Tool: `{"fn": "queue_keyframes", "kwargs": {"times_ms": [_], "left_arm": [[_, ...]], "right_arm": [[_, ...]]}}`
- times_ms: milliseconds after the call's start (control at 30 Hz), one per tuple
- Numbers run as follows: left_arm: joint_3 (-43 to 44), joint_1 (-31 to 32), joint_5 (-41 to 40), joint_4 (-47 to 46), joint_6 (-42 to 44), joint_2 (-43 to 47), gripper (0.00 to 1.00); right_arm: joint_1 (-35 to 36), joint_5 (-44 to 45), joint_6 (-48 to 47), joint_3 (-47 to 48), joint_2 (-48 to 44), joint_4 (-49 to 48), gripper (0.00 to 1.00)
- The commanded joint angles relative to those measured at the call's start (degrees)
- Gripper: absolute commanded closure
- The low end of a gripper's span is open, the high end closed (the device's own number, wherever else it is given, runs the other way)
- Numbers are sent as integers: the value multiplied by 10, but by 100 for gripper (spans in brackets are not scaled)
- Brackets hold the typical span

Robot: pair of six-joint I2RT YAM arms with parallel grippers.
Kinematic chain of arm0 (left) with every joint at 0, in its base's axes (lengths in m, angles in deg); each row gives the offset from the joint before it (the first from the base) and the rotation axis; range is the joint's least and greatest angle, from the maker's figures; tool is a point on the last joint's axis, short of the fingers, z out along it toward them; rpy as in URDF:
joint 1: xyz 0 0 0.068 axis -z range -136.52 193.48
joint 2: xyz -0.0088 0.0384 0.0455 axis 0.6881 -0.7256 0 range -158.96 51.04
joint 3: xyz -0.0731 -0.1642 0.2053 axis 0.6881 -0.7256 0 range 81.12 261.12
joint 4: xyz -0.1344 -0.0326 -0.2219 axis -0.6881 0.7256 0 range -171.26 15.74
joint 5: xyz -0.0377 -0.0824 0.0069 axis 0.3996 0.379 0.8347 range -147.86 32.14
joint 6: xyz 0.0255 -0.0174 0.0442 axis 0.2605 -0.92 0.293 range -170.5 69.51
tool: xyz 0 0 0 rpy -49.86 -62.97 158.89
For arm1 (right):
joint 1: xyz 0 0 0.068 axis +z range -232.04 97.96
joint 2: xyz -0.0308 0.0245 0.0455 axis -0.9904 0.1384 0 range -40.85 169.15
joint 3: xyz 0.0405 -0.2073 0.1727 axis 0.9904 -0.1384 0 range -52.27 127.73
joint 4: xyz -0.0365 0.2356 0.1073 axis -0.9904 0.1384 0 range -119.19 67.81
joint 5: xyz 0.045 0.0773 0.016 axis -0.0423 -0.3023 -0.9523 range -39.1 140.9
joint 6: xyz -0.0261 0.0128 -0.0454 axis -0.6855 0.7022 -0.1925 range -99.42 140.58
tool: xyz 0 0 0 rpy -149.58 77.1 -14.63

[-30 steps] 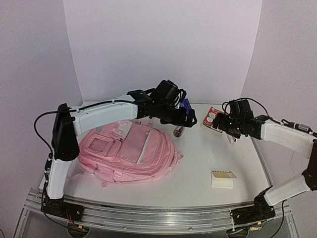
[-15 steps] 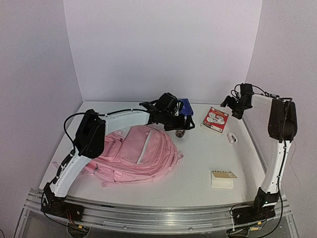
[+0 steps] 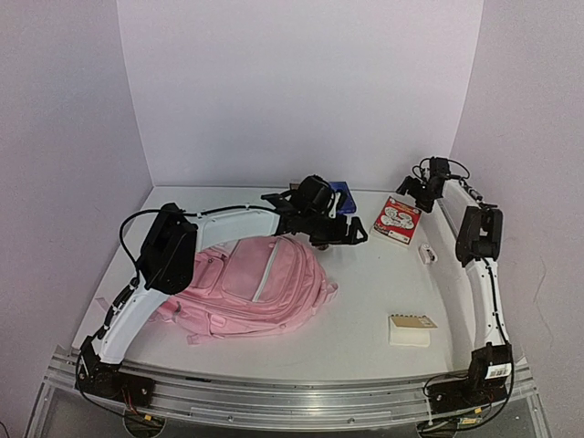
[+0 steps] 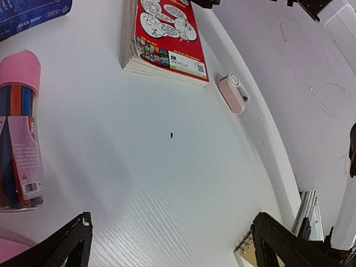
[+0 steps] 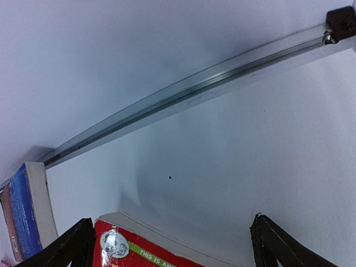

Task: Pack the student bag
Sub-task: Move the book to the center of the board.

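The pink student bag [image 3: 242,278] lies flat at the left of the table, its front pockets facing up. My left gripper [image 3: 345,234] hovers just beyond its far right corner, open and empty. In the left wrist view [image 4: 172,247] a pink-capped tube of markers [image 4: 19,133] lies to the left of the open fingers. My right gripper [image 3: 409,188] is at the back right, just beyond the red book [image 3: 397,220], open and empty. In the right wrist view [image 5: 172,245] the red book's far edge [image 5: 144,250] shows between the fingers.
A blue book [image 3: 343,195] lies at the back, behind the left gripper. A small white device [image 3: 426,253] lies near the right edge. A spiral notepad [image 3: 411,328] lies at the front right. A metal rail [image 5: 183,89] runs along the back wall.
My right arm has swung down and back toward the far right corner, and its gripper now sits beyond the red book. My left gripper has shifted slightly right, over the marker tube.
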Motion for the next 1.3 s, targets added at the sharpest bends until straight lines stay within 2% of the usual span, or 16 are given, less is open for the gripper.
{"fn": "queue_keyframes", "kwargs": {"times_ms": [0,200,367,600,733,900,1133,1267], "left_arm": [[-14,-2,12,-17,10,28,0],[-14,-3,10,-17,11,25,0],[-22,-4,7,-16,1,28,0],[-55,-5,-1,-9,-16,38,0],[-92,-5,2,-10,-25,56,0],[-150,-5,1,-23,-31,93,0],[-213,-5,-20,-29,-30,144,0],[-196,-10,-65,3,-21,145,0]], "right_arm": [[0,-56,16,38,30,-7,6],[2,-169,-2,-47,-7,-7,9],[17,-267,-125,-150,-91,34,12],[47,-289,-289,-187,-130,172,15],[81,-246,-380,-182,-125,264,19],[128,-133,-482,-220,-142,323,23],[190,-18,-578,-275,-159,335,34],[204,6,-592,-305,-175,334,36]]}}
